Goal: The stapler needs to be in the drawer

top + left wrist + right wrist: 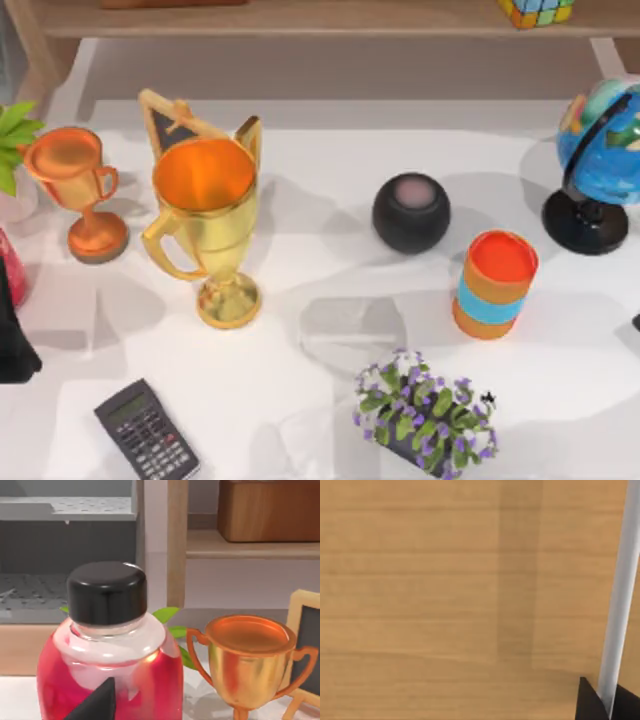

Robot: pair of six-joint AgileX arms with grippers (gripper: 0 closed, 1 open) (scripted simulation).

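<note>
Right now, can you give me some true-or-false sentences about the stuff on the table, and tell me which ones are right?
1. The big gold trophy stands upright. True.
2. The calculator lies near the top view's bottom left. True.
3. The globe stands at the table's left side. False: it stands at the right side.
4. The black round speaker sits on top of the orange can. False: they stand apart, each on the table.
5. The red bottle has a black cap. True.
6. The small copper trophy lies tipped over. False: it stands upright, left of the gold one.
</note>
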